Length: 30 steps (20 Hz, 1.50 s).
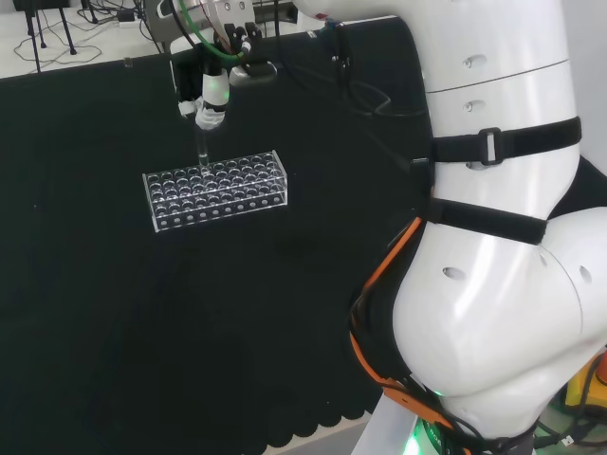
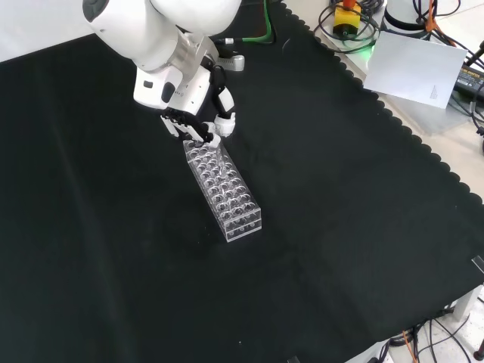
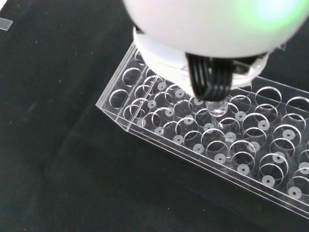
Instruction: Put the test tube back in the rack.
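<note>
Black cloth (image 1: 114, 313) covers the whole bench, and a clear plastic rack (image 1: 216, 191) full of round holes lies on it. From behind the arm I see the hand (image 1: 214, 95) hanging right above the rack's far left part, its fingers curled around the top of a clear test tube (image 1: 202, 152). The tube stands upright, its lower end down at the rack's top plate near the far edge. From the front, the hand (image 2: 198, 113) sits over the rack's (image 2: 224, 189) far end. Up close, the tube's (image 3: 216, 107) tip meets one of the holes; every other hole of the rack (image 3: 251, 150) looks empty.
</note>
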Each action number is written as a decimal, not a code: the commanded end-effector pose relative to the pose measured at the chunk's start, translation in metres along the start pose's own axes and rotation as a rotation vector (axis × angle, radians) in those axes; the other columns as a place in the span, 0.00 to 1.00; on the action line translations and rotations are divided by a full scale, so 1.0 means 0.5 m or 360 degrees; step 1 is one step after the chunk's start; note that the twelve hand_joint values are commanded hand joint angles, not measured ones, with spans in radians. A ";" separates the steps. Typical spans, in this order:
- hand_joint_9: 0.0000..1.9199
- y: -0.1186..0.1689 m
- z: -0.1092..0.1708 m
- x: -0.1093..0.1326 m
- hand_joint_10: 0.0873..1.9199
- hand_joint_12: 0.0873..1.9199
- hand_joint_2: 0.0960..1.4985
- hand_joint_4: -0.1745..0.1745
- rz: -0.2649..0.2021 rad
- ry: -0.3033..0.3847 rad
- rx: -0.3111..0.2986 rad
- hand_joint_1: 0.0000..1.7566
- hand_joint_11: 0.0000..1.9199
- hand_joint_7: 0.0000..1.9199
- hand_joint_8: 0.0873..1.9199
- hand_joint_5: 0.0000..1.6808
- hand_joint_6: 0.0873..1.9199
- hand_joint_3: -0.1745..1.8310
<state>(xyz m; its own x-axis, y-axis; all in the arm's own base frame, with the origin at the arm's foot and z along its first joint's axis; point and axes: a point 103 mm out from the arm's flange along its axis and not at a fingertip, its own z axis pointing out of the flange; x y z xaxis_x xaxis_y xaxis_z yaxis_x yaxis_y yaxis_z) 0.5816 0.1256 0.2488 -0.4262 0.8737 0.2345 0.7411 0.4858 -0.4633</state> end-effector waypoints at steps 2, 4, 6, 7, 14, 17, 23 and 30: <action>0.80 -0.002 0.006 0.004 0.05 0.58 0.24 0.00 0.0000 0.0025 0.0000 0.83 0.60 0.83 0.14 0.89 0.12 0.52; 0.80 -0.002 0.006 0.005 0.05 0.58 0.24 0.00 0.0001 0.0030 0.0006 0.83 0.60 0.83 0.14 0.89 0.12 0.52; 0.80 0.003 0.008 0.011 0.05 0.58 0.24 0.00 0.0005 0.0021 0.0013 0.83 0.60 0.83 0.14 0.89 0.12 0.52; 0.80 0.007 0.011 0.016 0.05 0.58 0.24 0.00 0.0009 0.0016 0.0014 0.83 0.60 0.83 0.14 0.89 0.12 0.52; 0.80 0.001 0.017 0.011 0.05 0.58 0.24 0.00 0.0009 0.0042 0.0009 0.83 0.60 0.83 0.14 0.89 0.12 0.52; 0.80 0.002 0.018 0.010 0.05 0.58 0.24 0.00 0.0016 0.0038 0.0016 0.83 0.60 0.83 0.14 0.89 0.12 0.52; 0.80 0.006 0.017 0.006 0.05 0.58 0.24 0.00 0.0019 0.0036 0.0009 0.83 0.60 0.83 0.14 0.89 0.12 0.52; 0.80 0.008 0.017 0.002 0.05 0.58 0.24 0.00 0.0019 0.0033 0.0019 0.83 0.60 0.83 0.14 0.89 0.13 0.52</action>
<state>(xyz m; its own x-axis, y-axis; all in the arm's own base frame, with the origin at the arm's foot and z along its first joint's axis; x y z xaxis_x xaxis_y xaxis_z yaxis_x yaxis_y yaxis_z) 0.5781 0.1293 0.2398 -0.4039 0.8800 0.2499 0.7394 0.4749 -0.4772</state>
